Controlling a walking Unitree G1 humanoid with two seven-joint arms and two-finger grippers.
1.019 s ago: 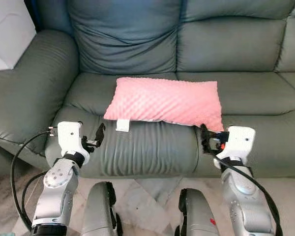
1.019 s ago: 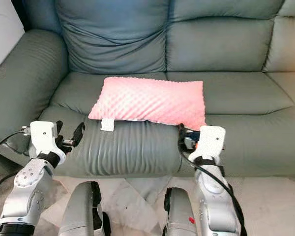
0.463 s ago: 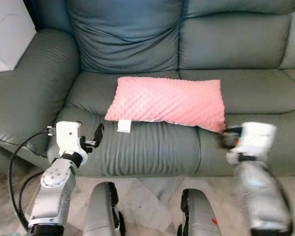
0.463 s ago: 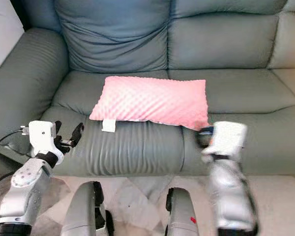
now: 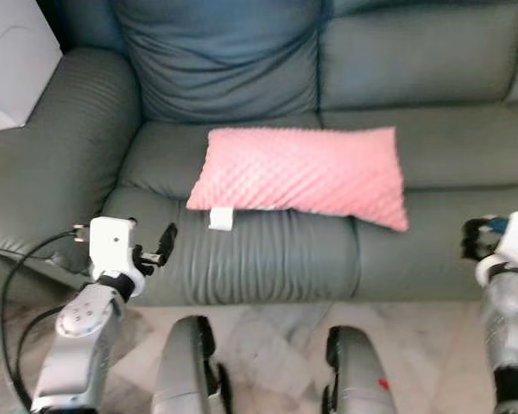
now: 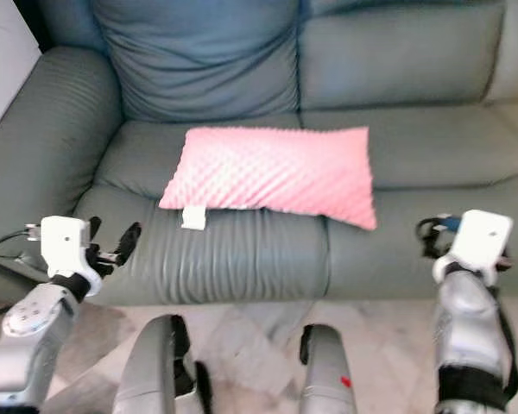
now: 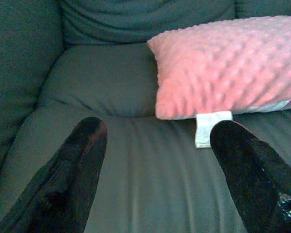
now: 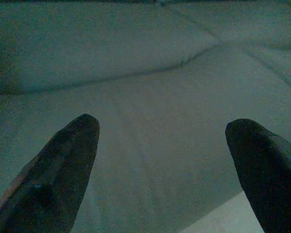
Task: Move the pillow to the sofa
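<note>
swung out to the right since a second ago, right gripper (image 6: 430, 239), off the pillow's (image 5: 304, 175) near right corner and now well apart from it, low before the right seat cushion. fingers (image 8: 63, 165) spread wide and empty in the right wrist view, with bare sofa (image 8: 150, 97) between them. shifted slightly lower and leftward too, left gripper (image 5: 159, 248), hovering by the front edge of the left seat, near the pillow's near left corner but not touching. fingers (image 7: 72, 174) wide apart, holding nothing, white tag (image 7: 207, 128) visible between them in the left wrist view. pink dimpled pillow lying flat on the seat, across the seam of the left and middle cushions, released. white tag hanging over its near left edge. pale floor (image 5: 268, 328) below, near the robot's legs.
</note>
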